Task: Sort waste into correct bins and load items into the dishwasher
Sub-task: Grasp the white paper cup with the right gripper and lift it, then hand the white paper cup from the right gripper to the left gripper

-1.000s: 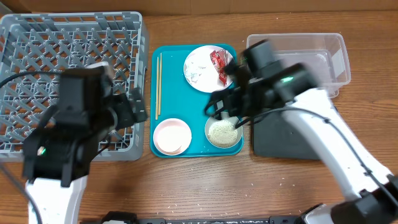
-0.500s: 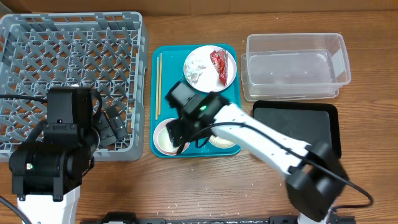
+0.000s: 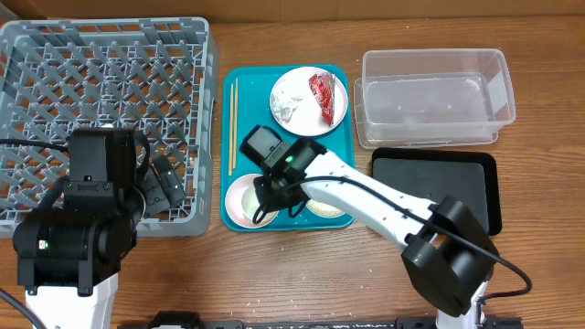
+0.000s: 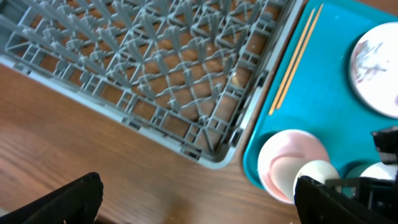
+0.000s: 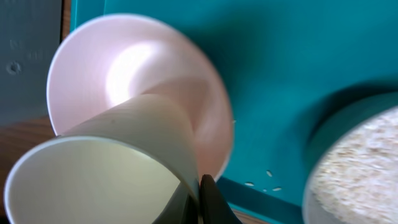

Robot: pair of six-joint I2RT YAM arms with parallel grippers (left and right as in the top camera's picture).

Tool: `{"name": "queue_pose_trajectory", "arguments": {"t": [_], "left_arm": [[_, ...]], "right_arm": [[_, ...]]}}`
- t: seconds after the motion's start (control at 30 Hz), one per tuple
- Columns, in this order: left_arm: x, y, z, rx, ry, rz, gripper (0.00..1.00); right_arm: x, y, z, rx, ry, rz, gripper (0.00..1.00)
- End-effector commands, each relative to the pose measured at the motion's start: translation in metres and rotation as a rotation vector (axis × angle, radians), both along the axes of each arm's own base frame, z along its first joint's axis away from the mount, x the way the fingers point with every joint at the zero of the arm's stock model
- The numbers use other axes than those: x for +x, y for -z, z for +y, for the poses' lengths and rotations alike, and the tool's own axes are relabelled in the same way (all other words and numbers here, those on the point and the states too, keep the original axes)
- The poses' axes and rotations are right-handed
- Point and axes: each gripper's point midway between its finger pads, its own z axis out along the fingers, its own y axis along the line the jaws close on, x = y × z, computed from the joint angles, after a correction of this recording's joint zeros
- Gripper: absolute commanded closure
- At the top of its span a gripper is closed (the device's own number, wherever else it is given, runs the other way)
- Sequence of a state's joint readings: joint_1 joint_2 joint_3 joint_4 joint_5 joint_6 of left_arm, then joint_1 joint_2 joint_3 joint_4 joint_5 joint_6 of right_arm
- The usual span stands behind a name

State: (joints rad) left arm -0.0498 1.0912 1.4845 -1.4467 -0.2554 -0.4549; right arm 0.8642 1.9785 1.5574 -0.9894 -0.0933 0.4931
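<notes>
The right fingers pinch the small white cup by its thin rim (probably light, slippery, breakable); the left fingers are wide open, empty.

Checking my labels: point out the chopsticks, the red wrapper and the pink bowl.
chopsticks (image 3: 233,127), overhead view, mid-length of the pair.
red wrapper (image 3: 322,97), overhead view, its middle.
pink bowl (image 5: 121,71), right wrist view, inner wall.

Right arm reaches across the teal tray, its claw low over the pale pink bowl in the tray's lower-left corner. Chopsticks lie along the tray's left edge. A white plate holds a red wrapper and tissue. On the wooden tabletop, the grey dish rack sits left, the clear tub and black tray right.
</notes>
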Motion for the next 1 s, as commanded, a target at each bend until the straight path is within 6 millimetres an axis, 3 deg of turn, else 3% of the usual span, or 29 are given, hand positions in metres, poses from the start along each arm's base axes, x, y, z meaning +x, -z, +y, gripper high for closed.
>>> {"name": "queue_pose_trajectory", "arguments": {"t": [0.0, 0.1, 0.2, 0.4, 0.6, 0.83, 0.97], "left_arm": [[0.015, -0.012, -0.011, -0.071, 0.017, -0.08, 0.0], [0.034, -0.022, -0.043, -0.179, 0.191, -0.155, 0.0], [0.049, -0.038, -0.092, -0.33, 0.462, -0.231, 0.0], [0.045, -0.045, -0.157, -0.629, 0.79, -0.206, 0.0], [0.028, -0.074, -0.199, -0.942, 1.084, -0.25, 0.0], [0.006, -0.114, -0.213, -1.171, 1.308, -0.361, 0.0], [-0.002, -0.126, -0.214, -1.238, 1.357, -0.386, 0.0]], "right_arm": [[0.035, -0.089, -0.012, 0.145, 0.078, -0.151, 0.96], [0.048, -0.134, -0.036, 0.213, 0.138, -0.212, 0.96], [0.05, -0.182, -0.057, 0.341, 0.113, -0.261, 0.96], [0.024, -0.263, -0.082, 0.646, -0.119, -0.331, 0.96], [-0.001, -0.299, -0.09, 0.815, -0.255, -0.348, 0.96], [-0.007, -0.306, -0.086, 0.861, -0.3, -0.343, 0.96], [-0.024, -0.325, -0.077, 0.982, -0.421, -0.338, 0.96]]}}
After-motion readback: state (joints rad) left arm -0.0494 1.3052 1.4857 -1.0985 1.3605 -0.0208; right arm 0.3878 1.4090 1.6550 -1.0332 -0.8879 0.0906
